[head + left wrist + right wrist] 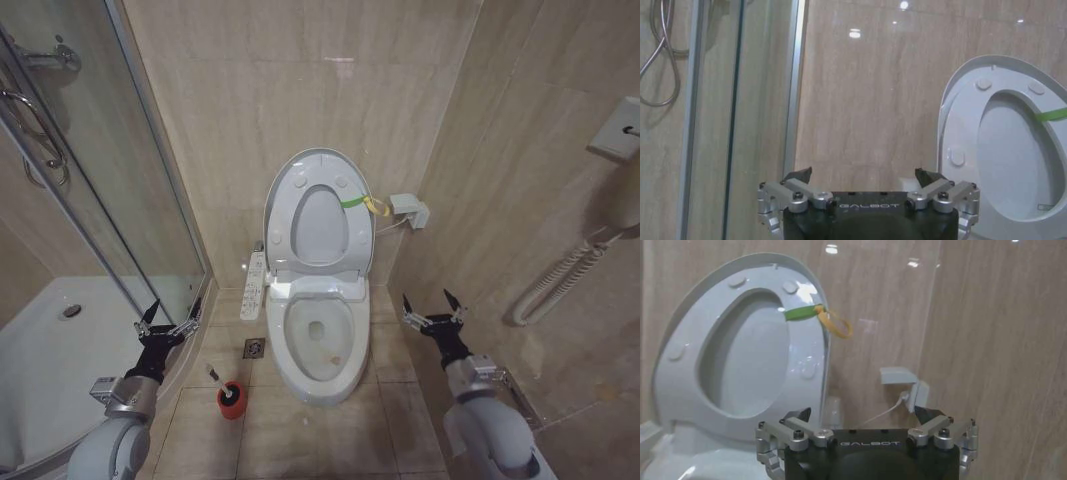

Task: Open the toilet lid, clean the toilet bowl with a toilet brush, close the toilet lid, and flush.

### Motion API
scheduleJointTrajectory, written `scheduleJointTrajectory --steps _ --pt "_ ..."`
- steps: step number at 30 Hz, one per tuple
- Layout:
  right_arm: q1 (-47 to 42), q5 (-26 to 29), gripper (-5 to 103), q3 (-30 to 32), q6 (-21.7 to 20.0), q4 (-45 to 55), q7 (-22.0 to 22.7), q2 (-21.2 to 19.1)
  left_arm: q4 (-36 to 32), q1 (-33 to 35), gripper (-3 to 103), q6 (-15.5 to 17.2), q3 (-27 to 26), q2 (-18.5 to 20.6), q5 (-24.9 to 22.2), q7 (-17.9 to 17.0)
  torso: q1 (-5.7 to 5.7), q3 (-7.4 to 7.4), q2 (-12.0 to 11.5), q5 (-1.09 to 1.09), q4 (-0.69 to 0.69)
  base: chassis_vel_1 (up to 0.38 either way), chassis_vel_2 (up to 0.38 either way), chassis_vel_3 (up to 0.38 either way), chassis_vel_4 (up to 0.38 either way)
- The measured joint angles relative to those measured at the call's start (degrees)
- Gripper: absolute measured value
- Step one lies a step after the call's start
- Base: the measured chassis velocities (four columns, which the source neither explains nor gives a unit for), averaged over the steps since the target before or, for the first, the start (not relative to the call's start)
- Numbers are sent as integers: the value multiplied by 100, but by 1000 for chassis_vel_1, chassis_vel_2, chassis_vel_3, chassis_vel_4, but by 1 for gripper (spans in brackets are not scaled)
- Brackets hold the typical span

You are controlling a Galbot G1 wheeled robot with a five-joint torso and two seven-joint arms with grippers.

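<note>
Here the toilet lid (318,215) stands raised against the tiled wall, the seat up with it, a yellow-green band (362,203) tied at its edge, and the toilet bowl (320,340) lies open between the two arms. The left end effector (168,318) hovers in the air with its fingers spread wide and nothing between them; the bowl is off to its right, and the glass shower door (110,200) stands just to its left. Below it and a little toward the bowl, on the floor, the toilet brush (215,378) sits in a small red cup (232,402) — handle leaning up and away from the bowl. The right end effector (433,312) is likewise wide open and empty, held at about the same height on the bowl's other side, near the side wall. From the right wrist, the band and lid (740,340) lie ahead, beyond the open fingers — well apart from them.
</note>
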Motion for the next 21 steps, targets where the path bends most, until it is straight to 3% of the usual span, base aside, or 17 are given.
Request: scheduleJointTrajectory --steps 11,18,21 --pt "-292 -727 100 -14 153 153 -121 395 0 0 100 0 0 0 0 0 0 0 0 -1 1 0 0 0 0" --pt "-511 -601 100 -87 308 244 -136 596 0 0 100 0 0 0 0 0 0 0 0 -1 0 0 0 0 0" --pt "-671 -174 100 -66 144 440 -214 571 0 0 100 0 0 0 0 0 0 0 0 -1 0 0 0 0 0"
